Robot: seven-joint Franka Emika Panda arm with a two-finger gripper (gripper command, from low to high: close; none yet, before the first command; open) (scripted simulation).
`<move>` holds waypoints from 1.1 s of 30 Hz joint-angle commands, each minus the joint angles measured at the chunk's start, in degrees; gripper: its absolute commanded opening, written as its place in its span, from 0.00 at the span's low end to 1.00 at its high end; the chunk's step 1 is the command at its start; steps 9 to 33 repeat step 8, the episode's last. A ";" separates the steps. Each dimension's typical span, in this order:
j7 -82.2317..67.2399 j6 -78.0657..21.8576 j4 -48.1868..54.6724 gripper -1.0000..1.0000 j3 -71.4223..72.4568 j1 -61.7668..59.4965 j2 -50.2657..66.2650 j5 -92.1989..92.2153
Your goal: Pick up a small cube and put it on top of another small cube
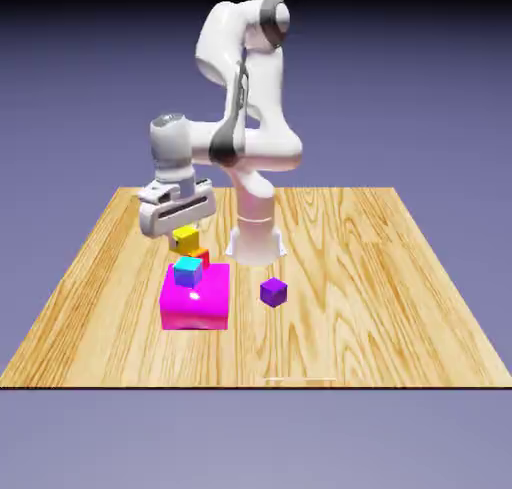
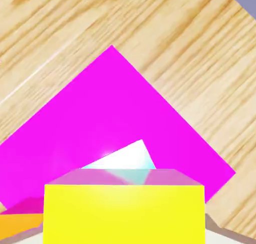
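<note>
Small yellow cube [image 1: 185,240] held in pincer [image 1: 185,233].

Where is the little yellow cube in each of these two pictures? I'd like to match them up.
Exterior view: the yellow cube hangs just under the gripper, left of the middle, above and behind the magenta block.
Hand view: the yellow cube fills the bottom middle, large and close, hiding the finger tips.
Shared landmark: the magenta block, with a cyan cube resting on it, lies below the yellow cube in both.
</note>
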 commanded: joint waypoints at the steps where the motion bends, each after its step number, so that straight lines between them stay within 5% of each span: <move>1: 1.06 0.64 -0.14 0.00 -2.08 1.81 0.26 -1.50; 6: 5.70 3.27 -0.77 0.00 -11.40 9.93 1.44 -8.05; 7: 5.70 3.27 -0.77 1.00 -11.40 9.93 1.44 -8.05; 33: 5.70 3.27 -0.77 1.00 -11.40 9.93 1.44 -8.05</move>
